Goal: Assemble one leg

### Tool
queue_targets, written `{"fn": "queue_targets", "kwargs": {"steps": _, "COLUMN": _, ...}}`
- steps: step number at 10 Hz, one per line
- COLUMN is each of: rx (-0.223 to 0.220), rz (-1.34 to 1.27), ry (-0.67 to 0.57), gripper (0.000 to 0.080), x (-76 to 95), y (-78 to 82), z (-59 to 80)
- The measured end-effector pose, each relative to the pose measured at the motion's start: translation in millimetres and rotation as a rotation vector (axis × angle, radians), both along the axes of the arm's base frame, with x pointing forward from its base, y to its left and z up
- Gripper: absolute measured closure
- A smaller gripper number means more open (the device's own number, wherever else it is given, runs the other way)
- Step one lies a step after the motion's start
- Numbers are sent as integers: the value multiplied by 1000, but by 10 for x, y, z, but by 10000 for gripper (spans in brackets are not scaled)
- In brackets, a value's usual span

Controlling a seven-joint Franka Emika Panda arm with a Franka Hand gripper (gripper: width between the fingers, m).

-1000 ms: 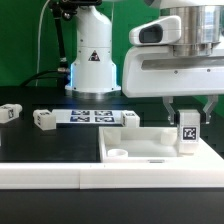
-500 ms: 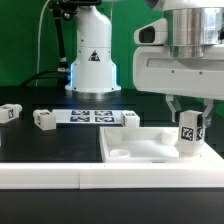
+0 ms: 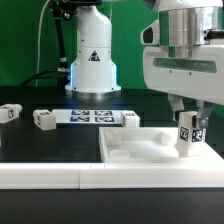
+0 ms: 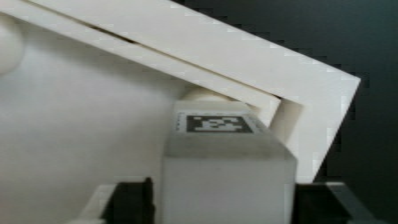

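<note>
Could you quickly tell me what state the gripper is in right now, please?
Gripper: closed on the small white oblong plastic leg with a square tag.

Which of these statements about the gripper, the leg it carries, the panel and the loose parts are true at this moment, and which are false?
1. The gripper is shut on a leg. True.
2. That leg lies flat on the table. False: it is held upright at the white panel's corner, on the exterior view's right.
3. A loose leg lies on the table by the marker board. True.
4. The gripper hangs over the marker board. False: it is above the panel.
</note>
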State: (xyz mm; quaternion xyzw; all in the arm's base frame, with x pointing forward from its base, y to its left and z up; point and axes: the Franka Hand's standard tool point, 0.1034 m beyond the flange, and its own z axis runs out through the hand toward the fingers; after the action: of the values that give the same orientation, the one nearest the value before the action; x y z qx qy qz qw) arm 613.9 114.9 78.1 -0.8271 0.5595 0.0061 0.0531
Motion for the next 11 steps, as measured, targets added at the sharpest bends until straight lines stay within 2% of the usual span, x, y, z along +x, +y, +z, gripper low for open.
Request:
{"fn": "queue_targets", "kwargs": {"steps": 1, "rx": -1, "rz": 17, "ry": -1, "gripper": 275, "x": 0, "y": -2, "z": 1}}
{"fn": "queue_targets", "kwargs": {"steps": 2, "rx": -6, "rz": 121, "ry": -7, "gripper": 189, "x": 10, "y": 1, "z": 16}}
{"fn": "queue_targets", "kwargs": {"steps": 6, "rx": -29, "rz": 499, "ry": -46, "gripper": 152, "x": 62, "y": -28, "z": 11}}
{"fn": "queue_targets", "kwargs": {"steps": 8, "rx": -87, "rz": 773, "ry": -58, "gripper": 150, "x": 102, "y": 42, "z": 47}}
{"fn": "queue_targets", "kwargs": {"steps": 11, "rx": -118, "rz": 1071, "ry": -69, "gripper": 150, "x": 110, "y": 43, "z": 51}}
